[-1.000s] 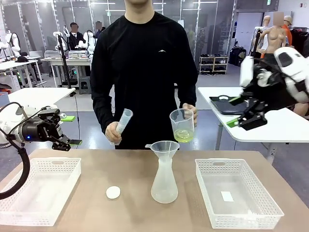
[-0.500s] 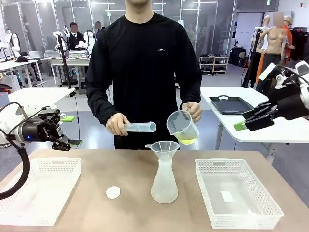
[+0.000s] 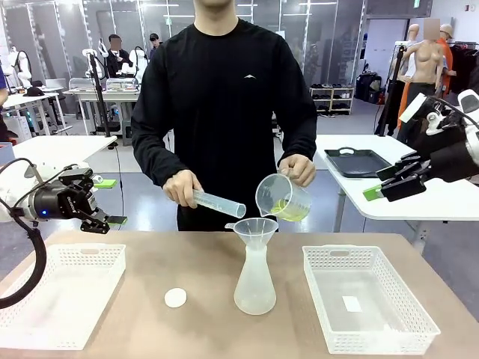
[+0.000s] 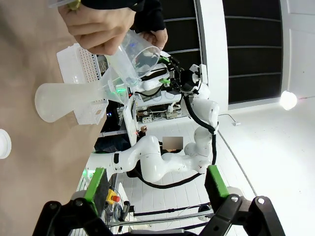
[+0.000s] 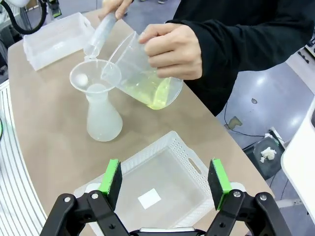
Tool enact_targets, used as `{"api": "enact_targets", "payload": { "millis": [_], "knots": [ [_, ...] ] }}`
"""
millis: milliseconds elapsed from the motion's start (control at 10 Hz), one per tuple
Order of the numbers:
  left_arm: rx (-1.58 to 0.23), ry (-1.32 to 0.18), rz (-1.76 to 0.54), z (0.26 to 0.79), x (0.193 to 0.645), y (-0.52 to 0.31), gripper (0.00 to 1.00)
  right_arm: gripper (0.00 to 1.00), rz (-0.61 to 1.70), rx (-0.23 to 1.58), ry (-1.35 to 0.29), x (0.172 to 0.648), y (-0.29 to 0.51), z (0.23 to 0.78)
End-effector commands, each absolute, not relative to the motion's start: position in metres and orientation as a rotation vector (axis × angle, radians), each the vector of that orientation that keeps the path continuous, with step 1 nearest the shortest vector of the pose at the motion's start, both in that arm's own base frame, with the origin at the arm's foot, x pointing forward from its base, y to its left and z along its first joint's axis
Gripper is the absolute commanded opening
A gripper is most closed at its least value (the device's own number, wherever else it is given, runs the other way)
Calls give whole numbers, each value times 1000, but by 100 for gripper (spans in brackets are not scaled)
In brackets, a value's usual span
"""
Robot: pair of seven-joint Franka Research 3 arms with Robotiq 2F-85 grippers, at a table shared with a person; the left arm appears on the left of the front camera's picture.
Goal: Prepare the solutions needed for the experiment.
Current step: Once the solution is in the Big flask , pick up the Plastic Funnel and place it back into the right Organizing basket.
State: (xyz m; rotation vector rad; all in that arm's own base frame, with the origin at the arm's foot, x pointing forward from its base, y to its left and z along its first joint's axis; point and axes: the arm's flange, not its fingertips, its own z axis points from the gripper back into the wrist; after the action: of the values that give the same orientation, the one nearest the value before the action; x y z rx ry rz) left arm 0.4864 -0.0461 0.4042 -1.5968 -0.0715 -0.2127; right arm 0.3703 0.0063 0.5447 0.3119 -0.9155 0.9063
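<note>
From the front, we saw the person at the table's far edge tilting a beaker point(image 3: 283, 196) holding the yellow-green solution point(image 3: 288, 212) over the funnel-topped flask point(image 3: 254, 280) near the table's middle. The left gripper point(image 3: 97, 221) hung beyond the left edge and the right gripper point(image 3: 385, 187) beyond the far right corner. In the left wrist view, the left gripper point(image 4: 153, 183) had its pads spread apart, empty, facing the flask point(image 4: 64, 101). In the right wrist view, the right gripper point(image 5: 165, 179) gaped likewise, empty, above the right-edge basket point(image 5: 183, 147), and the solution point(image 5: 147, 93) pooled low in the tipped beaker point(image 5: 142, 64).
</note>
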Motion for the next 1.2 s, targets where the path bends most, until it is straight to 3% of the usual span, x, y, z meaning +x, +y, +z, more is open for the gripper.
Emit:
{"api": "enact_targets", "payload": {
  "millis": [0, 400, 600, 1100],
  "knots": [
    [-1601, -71, -219, 406, 485, -47, 100, 88, 812, 497, -828, 385, -3, 533],
    [-1601, -71, -219, 406, 485, -47, 100, 88, 536, 1044, -638, 413, -27, 481],
    [-1601, -71, -219, 406, 485, -47, 100, 88, 444, 1228, -488, 427, -30, 464],
    [-1601, -71, -219, 406, 485, -47, 100, 88, 273, 1347, -239, 444, -35, 427]
  ]
}}
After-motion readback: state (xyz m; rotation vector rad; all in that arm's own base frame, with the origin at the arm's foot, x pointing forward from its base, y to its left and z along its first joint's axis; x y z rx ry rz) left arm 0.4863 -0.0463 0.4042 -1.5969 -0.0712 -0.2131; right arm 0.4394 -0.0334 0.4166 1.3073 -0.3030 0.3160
